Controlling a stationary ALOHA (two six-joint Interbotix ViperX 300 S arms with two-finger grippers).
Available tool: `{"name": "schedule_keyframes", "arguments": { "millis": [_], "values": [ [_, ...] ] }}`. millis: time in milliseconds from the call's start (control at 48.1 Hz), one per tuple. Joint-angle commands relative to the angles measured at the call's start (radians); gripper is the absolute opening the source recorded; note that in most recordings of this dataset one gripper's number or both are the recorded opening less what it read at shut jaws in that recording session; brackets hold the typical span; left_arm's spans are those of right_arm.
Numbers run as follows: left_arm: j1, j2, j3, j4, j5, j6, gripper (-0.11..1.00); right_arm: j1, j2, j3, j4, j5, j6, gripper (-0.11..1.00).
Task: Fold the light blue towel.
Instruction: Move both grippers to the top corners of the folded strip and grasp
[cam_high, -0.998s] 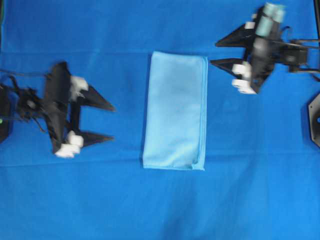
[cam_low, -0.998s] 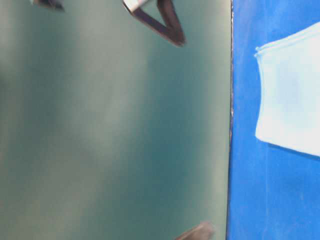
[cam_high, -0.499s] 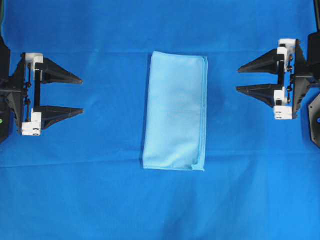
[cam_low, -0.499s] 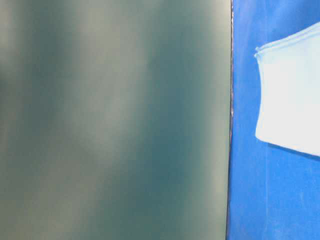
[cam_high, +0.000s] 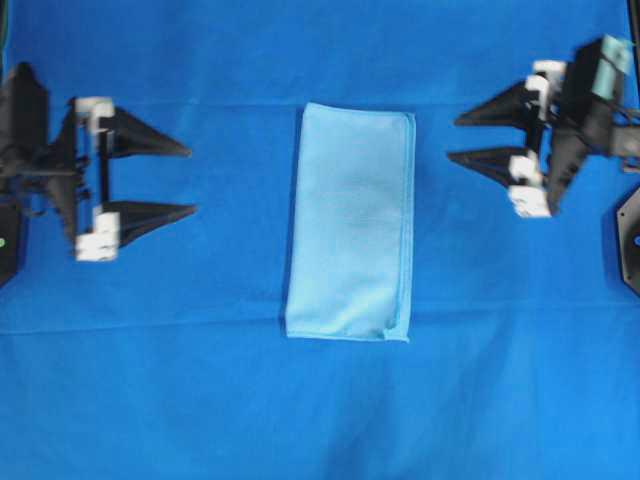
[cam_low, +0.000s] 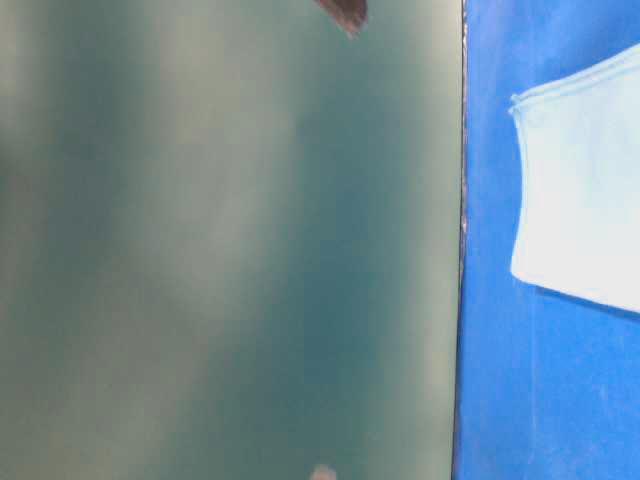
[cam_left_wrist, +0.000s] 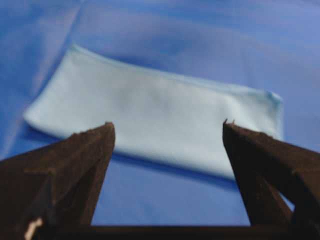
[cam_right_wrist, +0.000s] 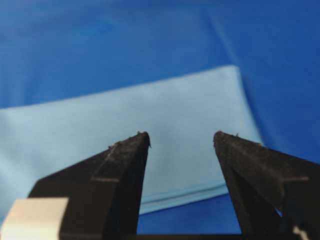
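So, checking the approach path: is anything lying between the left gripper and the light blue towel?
Nothing but bare blue table sheet. The overhead view shows that stretch between the left gripper and the light blue towel with no object on it.

Bright, even light falls from overhead, and the folded pale sky-blue microfibre towel casts a thin shadow along its left edge. Both black pincers smear with motion blur overhead; the table-level view is hazy and unfocused.
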Motion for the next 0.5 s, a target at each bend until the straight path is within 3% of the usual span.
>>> {"name": "schedule_keyframes", "arguments": {
  "millis": [0, 229, 478],
  "values": [
    [0.043, 0.101, -0.074, 0.002, -0.020, 0.006, 0.83, -0.029, 0.075, -0.061, -0.002, 0.034, -0.005, 0.59],
    [0.137, 0.353, -0.249, 0.002, -0.021, 0.034, 0.83, -0.103, 0.285, -0.170, -0.037, 0.106, -0.012, 0.59],
    [0.232, 0.597, -0.374, 0.002, -0.040, 0.037, 0.83, -0.149, 0.448, -0.230, -0.052, 0.098, -0.014, 0.59]
  ]
}}
